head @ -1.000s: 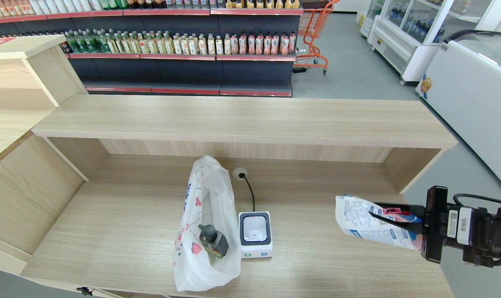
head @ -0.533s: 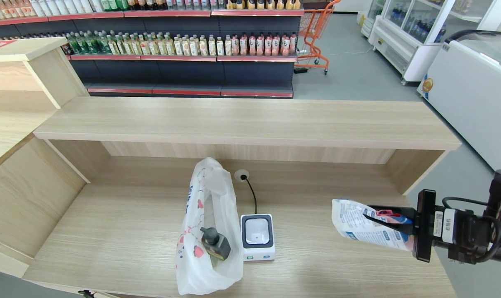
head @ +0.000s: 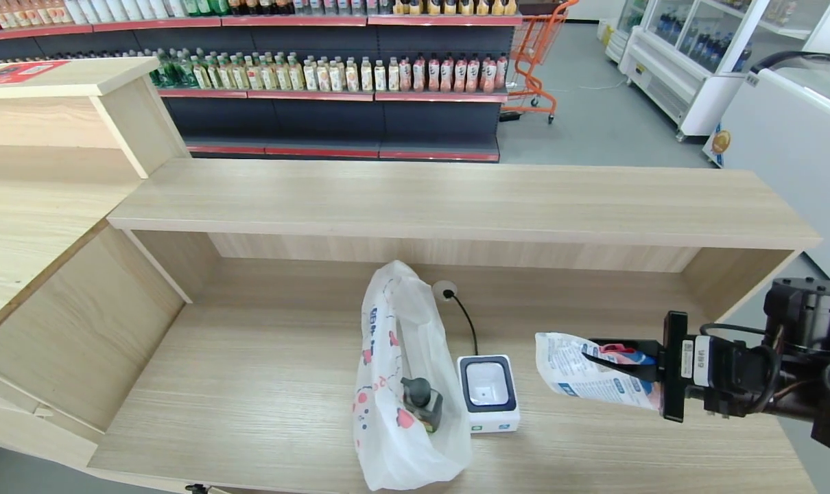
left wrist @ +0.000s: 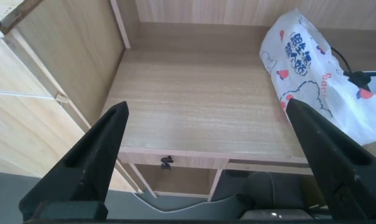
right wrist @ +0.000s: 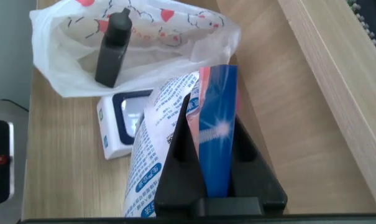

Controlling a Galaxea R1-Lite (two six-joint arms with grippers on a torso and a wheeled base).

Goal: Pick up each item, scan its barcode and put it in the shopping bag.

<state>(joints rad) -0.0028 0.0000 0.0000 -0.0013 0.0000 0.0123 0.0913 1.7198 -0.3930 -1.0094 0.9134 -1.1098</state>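
Head view: right gripper (head: 590, 350) grips pouch (head: 573, 374) over counter's (head: 250, 384) right half, beside scanner (head: 488, 392); left gripper (left wrist: 207, 107) wide.

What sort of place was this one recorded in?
Most likely a supermarket checkout: shelves of bottled drinks and an orange shopping cart behind, with a barcode scanner beside a shopping bag on the wooden counter.

pouch (head: 579, 374): rear end hidden in right gripper (head: 588, 348) | bottle (head: 422, 401): base veiled by shopping bag (head: 386, 329) | scanner (right wrist: 115, 124): one side behind pouch
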